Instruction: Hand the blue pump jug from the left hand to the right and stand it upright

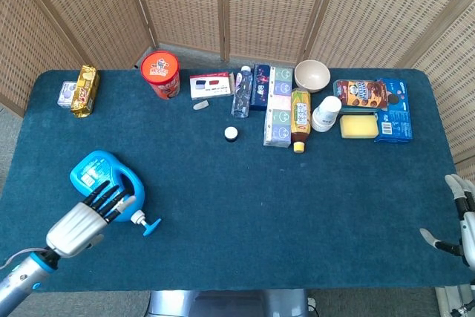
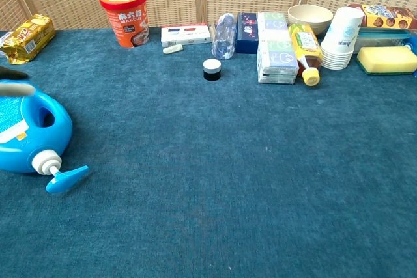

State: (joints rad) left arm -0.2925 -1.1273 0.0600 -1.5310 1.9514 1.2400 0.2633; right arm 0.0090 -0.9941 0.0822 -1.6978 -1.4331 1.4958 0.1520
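We've got the left hand (image 1: 83,222) over the blue pump jug (image 1: 100,177), fingers spread & holding nothing, prob. lining up for its handle since the jug lies flat near the table's (image 1: 297,206) left edge, while the right hand (image 1: 462,222) waits open at the far right edge for the handover.

Blue pump jug (image 1: 104,183) partly hidden under left hand (image 1: 82,224); right hand (image 1: 462,222) cut off at frame edge.

The blue pump jug (image 1: 104,183) lies on its side at the surface's (image 1: 297,198) left, white-collared pump head pointing toward the front edge.
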